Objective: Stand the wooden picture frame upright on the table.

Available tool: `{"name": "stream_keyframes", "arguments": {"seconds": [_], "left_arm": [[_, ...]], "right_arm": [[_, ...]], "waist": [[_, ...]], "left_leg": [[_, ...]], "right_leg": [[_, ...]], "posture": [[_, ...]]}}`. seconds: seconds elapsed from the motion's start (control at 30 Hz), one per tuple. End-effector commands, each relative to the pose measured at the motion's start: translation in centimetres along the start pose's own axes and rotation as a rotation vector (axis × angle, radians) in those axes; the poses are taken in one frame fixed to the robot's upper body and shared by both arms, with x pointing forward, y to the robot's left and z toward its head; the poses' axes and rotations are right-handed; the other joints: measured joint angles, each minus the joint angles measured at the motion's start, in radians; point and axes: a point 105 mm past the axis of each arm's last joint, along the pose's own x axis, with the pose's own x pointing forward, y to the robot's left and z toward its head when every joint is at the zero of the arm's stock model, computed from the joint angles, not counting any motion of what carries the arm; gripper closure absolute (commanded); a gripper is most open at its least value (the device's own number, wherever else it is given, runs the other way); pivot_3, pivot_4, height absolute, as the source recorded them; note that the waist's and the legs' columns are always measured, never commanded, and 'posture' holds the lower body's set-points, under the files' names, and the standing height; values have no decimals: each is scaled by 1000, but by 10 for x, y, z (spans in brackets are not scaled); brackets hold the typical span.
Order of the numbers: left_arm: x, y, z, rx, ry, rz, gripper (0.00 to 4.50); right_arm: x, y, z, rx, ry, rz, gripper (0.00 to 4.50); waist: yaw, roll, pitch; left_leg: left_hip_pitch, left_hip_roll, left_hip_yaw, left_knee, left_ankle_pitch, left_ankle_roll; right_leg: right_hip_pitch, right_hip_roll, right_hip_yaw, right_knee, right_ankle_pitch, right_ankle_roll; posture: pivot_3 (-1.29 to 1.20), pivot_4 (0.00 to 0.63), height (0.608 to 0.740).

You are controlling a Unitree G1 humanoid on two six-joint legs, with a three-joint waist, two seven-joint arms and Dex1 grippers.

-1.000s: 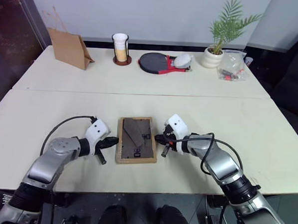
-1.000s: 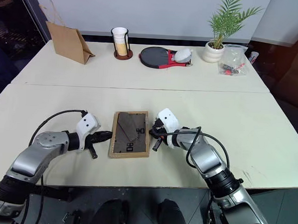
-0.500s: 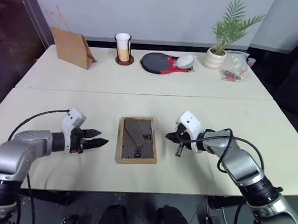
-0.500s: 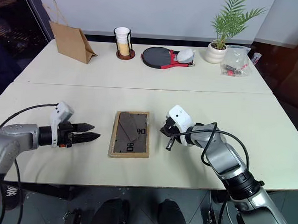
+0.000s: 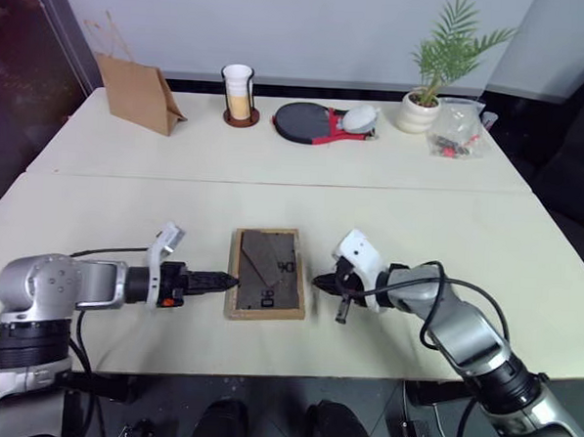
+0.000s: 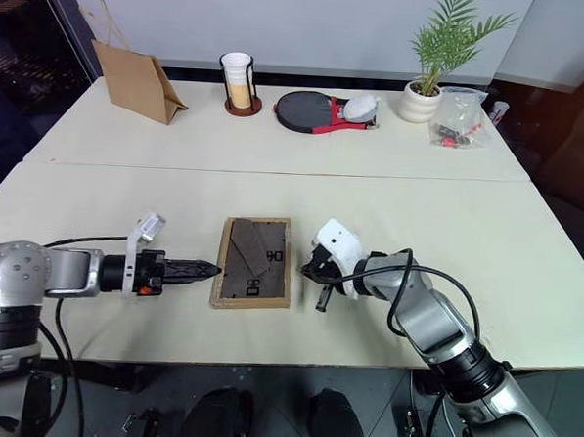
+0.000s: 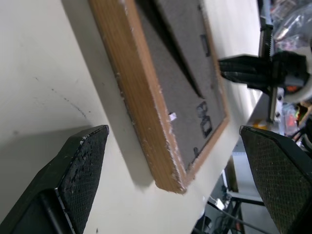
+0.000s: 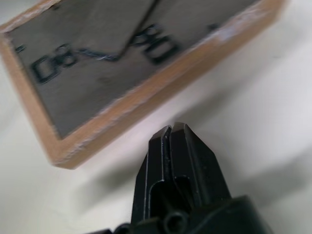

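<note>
Lab or office, plain table [image 5: 373,174], blank wall [image 5: 312,29]

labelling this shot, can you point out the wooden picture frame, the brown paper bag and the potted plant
wooden picture frame [image 5: 267,273], left eye view, on its dark grey back panel.
brown paper bag [image 5: 134,96], left eye view, on its front face.
potted plant [image 5: 414,113], left eye view, on its white pot.

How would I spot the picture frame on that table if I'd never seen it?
On the cream table, look at the near half, between the two claws. The wooden picture frame lies flat, face down: a light-wood rim around a dark grey back, unlike the upright brown paper bag far behind.
</note>
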Motion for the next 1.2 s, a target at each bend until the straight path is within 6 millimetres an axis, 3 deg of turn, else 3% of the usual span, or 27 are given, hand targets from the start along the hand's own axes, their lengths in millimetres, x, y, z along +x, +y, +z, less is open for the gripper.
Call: {"name": "stream_keyframes", "arguments": {"seconds": [0.03,0.2,0.37,0.47,0.63,0.67,0.8,0.97,1.07,1.13,1.2], "left_arm": [[7,-4,0,-8,-7,-17,75],[18,-4,-12,-34,22,-40,75],[19,-6,-9,-56,-8,-76,75],[15,-7,-3,-70,-46,-103,948],[16,-19,1,-79,-79,-196,3360],[16,-22,3,-83,-96,-222,3471],[14,-30,14,-102,-164,-291,3471],[4,-37,31,-99,-262,-320,3471],[1,-42,36,-105,-307,-357,3471],[1,-47,36,-108,-321,-388,3471],[3,-51,34,-119,-329,-414,3471]], "right_arm": [[6,5,20,-41,-62,34,4500],[16,7,31,-34,-95,60,4500],[16,3,36,-37,-105,58,4500],[13,1,33,-40,-95,54,4500],[6,-4,37,-42,-103,34,4500],[3,-7,41,-42,-112,23,4500],[-15,-18,48,-41,-125,-20,4500],[-66,-50,46,-77,-85,-135,4500],[-89,-66,68,-46,-168,-159,4500],[-94,-70,84,-7,-244,-139,4500],[-93,-75,102,52,-322,-108,3947]], "waist": [[0,0,0],[2,0,0],[4,-1,-1],[3,-1,-1],[2,-1,0],[2,-1,0],[2,-1,0],[5,-2,0],[0,-2,0],[-4,-2,0],[-5,-2,0]], "left_leg": [[0,0,0,0,0,0],[1,-1,0,0,0,0],[1,-1,0,0,0,0],[1,-1,0,0,0,0],[0,-1,-1,0,0,0],[0,-1,-1,0,0,0],[0,-1,-1,0,0,0],[-1,-1,-2,0,0,0],[-1,-2,-2,0,0,0],[-1,-1,-2,0,0,0],[0,-1,-2,0,0,0]], "right_leg": [[0,0,0,0,0,0],[2,-1,0,0,0,0],[2,-3,0,0,0,0],[2,-3,-1,0,0,0],[1,-3,-1,0,0,0],[1,-3,-1,-1,0,0],[1,-3,-1,-1,0,0],[1,-4,-1,-1,0,0],[2,-5,-1,-2,0,0],[1,-4,-1,-2,0,0],[1,-3,-1,-2,0,0]], "posture": [[0,150,740],[0,150,740],[0,150,740],[0,150,740],[0,150,740],[0,150,740],[0,150,740],[0,150,740],[0,150,740],[0,150,740],[0,150,740]]}}
